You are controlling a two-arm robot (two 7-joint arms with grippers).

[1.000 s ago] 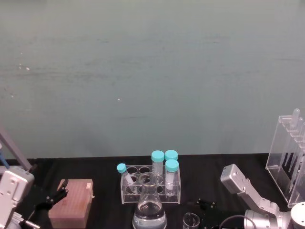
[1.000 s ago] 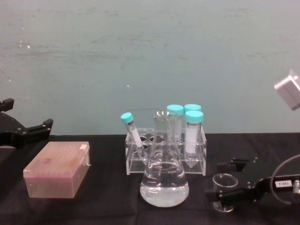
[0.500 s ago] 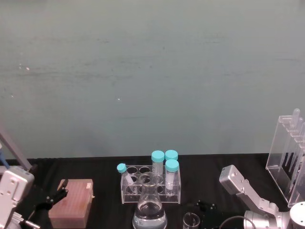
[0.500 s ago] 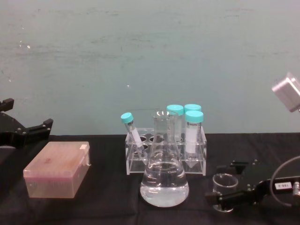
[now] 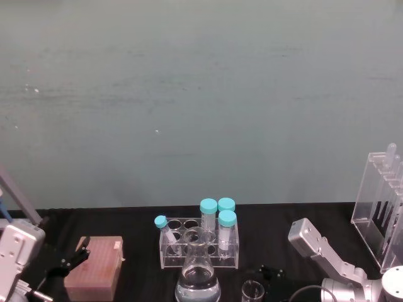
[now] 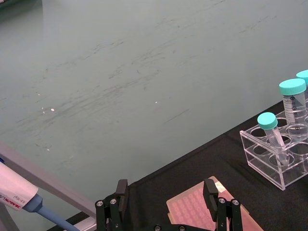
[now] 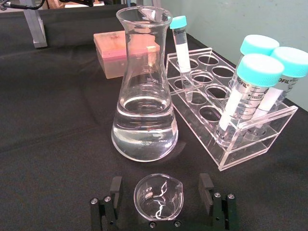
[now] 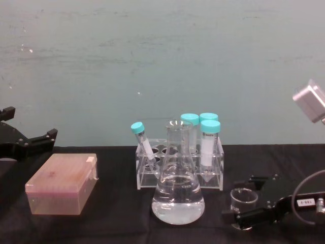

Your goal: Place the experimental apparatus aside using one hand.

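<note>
seemingly the job is barely begun. the tall clear pipette rack (image 5: 381, 207) stands well off to the right of the right gripper (image 7: 160, 185) and farther back, so it may already count as set aside; i cannot tell. the flask (image 8: 177, 195), part full of clear liquid, sits just left of that gripper, in front of the tube rack (image 7: 231, 139), likely yet to be moved. the small beaker (image 8: 242, 197) sits on the black cloth between the gripper's wide-spread fingers, a gap on each side: framed, not gripped. closing, lifting and carrying it off remain. the left gripper (image 6: 165, 187) hangs idle, spread wide, a pink box (image 6: 192, 211) just below it.
</note>
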